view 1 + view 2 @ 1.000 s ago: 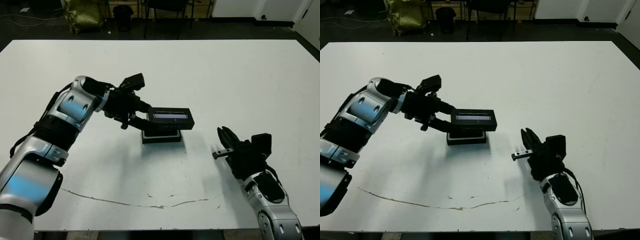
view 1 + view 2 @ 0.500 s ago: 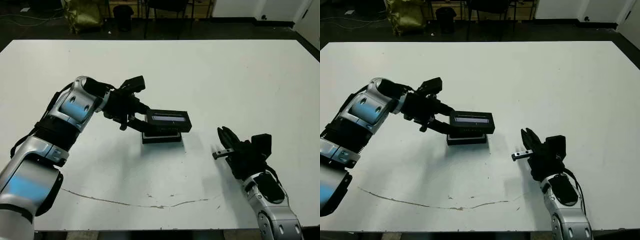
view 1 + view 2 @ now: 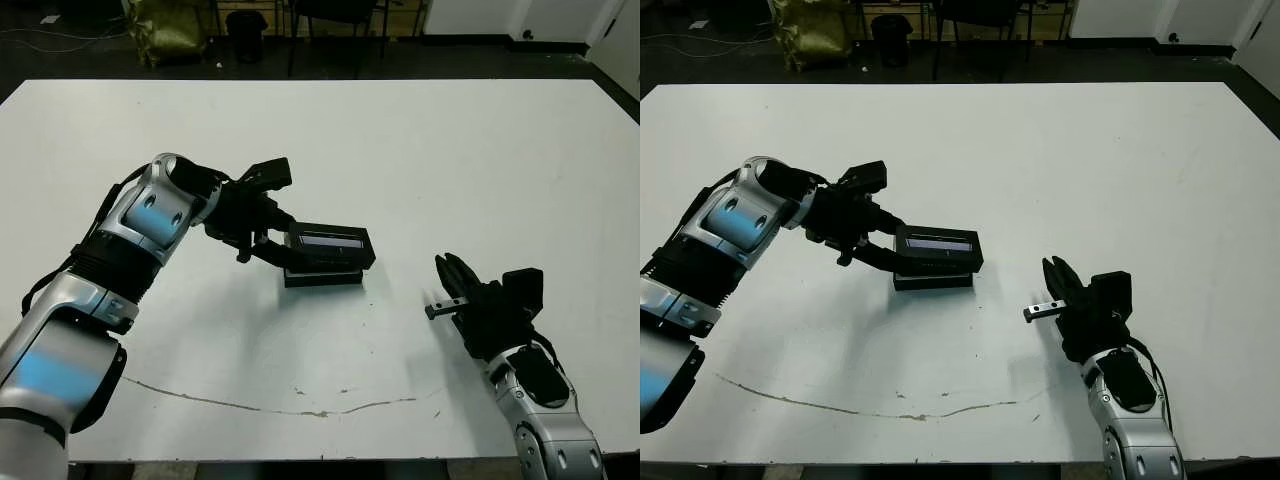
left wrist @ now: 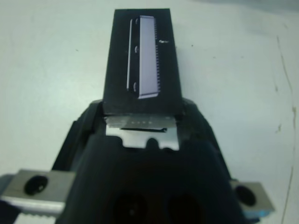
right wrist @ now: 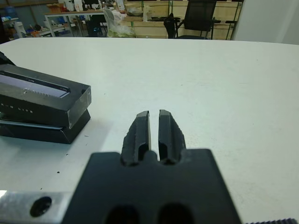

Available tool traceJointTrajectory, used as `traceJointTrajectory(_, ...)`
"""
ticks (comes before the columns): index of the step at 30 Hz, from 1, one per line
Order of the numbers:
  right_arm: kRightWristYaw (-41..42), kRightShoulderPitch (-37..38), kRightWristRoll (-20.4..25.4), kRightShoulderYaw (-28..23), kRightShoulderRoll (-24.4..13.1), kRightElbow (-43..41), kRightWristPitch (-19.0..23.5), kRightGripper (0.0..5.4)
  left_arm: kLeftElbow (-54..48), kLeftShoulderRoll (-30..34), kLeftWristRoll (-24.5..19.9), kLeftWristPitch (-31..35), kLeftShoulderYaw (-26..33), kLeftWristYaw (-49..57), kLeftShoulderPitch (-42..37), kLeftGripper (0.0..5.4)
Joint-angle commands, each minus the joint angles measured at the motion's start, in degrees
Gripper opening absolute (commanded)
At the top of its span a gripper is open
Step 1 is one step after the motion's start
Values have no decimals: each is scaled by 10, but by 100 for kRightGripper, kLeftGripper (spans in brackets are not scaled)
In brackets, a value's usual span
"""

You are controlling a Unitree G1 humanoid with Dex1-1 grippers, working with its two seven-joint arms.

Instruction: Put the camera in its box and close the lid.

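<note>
You are working in a lab or workshop: beyond the large white table [image 3: 480, 150] stand cluttered wooden shelves [image 5: 140, 18], black office chair [image 5: 198, 18], workbenches.

Left gripper [image 3: 277, 243] seemingly clamped, arm reaching inward, right gripper [image 5: 154, 131] closed, resting.

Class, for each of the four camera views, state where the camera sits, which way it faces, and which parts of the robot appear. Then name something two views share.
Left eye view: head-mounted, looking down at the white table; both arms show.
Right eye view: the same scene from beside it.
Left wrist view: looks along the left gripper at the flat black lid with a lavender stripe it clamps.
Right wrist view: looks along the shut right gripper across the table.
Shared: the lid above the shallow black box.
</note>
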Motion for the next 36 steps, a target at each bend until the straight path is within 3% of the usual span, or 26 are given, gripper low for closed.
traceJointTrajectory(1, -6, 9, -5, 3, -2, 3, 4, 0, 3, 4, 10, -2, -9, -3, 11, 237)
traceJointTrajectory(36, -8, 12, -7, 6, -1, 4, 3, 0, 7, 7, 44, -37, -33, -4, 17, 237)
